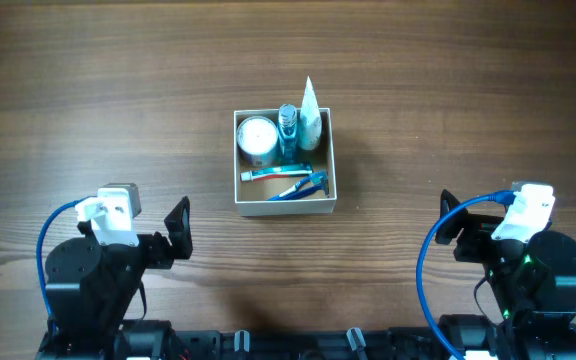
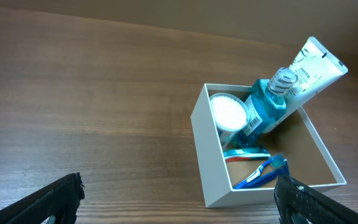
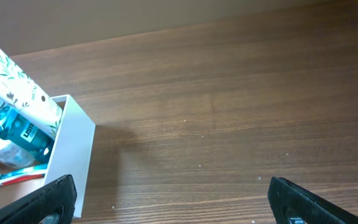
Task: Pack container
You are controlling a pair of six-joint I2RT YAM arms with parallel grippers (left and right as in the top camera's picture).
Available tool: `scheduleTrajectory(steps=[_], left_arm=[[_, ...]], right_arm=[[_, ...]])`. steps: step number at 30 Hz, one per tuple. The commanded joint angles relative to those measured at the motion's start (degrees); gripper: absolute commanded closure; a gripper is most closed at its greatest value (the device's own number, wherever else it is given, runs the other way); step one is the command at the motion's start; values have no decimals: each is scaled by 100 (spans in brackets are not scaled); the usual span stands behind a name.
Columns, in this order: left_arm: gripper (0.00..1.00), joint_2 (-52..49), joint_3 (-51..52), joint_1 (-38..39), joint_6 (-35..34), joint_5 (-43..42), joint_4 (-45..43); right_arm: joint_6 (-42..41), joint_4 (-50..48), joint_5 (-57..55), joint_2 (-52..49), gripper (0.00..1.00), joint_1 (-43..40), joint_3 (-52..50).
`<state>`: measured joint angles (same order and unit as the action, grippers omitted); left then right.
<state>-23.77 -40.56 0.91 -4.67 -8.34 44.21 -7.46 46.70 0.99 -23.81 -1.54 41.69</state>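
The container [image 1: 286, 207], a square white-walled box with brown cardboard inside, sits at the table's middle. It holds a round white jar [image 1: 257, 136], a blue bottle [image 1: 287, 131], a white tube [image 1: 311, 112] leaning upright, a toothpaste tube [image 1: 268, 174] and a blue toothbrush [image 1: 300, 186]. The box also shows in the left wrist view [image 2: 207, 162] and at the left of the right wrist view [image 3: 70, 149]. My left gripper [image 1: 178, 230] is open and empty at the near left. My right gripper [image 1: 450, 222] is open and empty at the near right. Both are well apart from the box.
The wooden table [image 1: 448, 80] surrounds the box. Blue cables [image 1: 428, 270] loop by each arm base at the near edge.
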Motion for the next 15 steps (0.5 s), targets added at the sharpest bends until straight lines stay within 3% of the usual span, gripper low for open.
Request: scheduleTrajectory(steps=[1,10,15], left_arm=[[0,37,70,26,-94,70,61],[0,37,70,26,-94,70,61],[0,37,70,26,-94,70,63]], right_arm=[[-61,74,-98,-39,0,20,-26],[-63,87,-98,155,0,20,-31],[-2,127,-94,1296,0,37,-457]])
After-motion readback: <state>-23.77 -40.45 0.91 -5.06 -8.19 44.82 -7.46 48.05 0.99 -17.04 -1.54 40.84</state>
